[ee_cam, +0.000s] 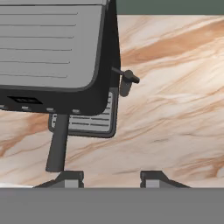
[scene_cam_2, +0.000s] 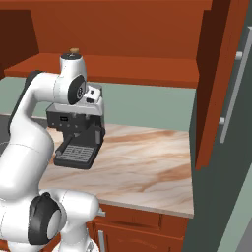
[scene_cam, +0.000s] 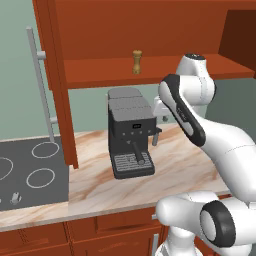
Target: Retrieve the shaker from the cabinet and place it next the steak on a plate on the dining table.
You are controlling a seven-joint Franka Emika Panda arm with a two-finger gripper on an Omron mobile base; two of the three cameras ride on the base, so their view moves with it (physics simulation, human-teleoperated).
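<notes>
Shaker [scene_cam: 137,61] is what matters here: a little tan wooden pepper-mill shape standing upright on the cabinet [scene_cam: 100,30] shelf, well above the coffee machine [scene_cam: 130,130] that sits on the marbled counter [scene_cam: 180,165]. In the right base view just its knob top [scene_cam_2: 74,50] pokes up behind the arm's upper joint. I'd guess it's light and rigid, nothing fragile about it, but tall and narrow, so it'll tip if bumped from the side. Turned wood is probably a bit slick too. The narrow waist under the knob looks like the natural spot to pinch, since the curves above and below would keep it from sliding out. The gripper [ee_cam: 109,177] is nowhere near it, pointing down at the counter beside the coffee machine. Its fingers [ee_cam: 70,177] are empty with a modest gap between the tips, neither pinched together nor spread wide. As for writing, I can't read any brand or label; the machine's front has a small dark display strip [scene_cam: 136,126] with pale marks, but it's too tiny to make out, so those might be buttons rather than text.
</notes>
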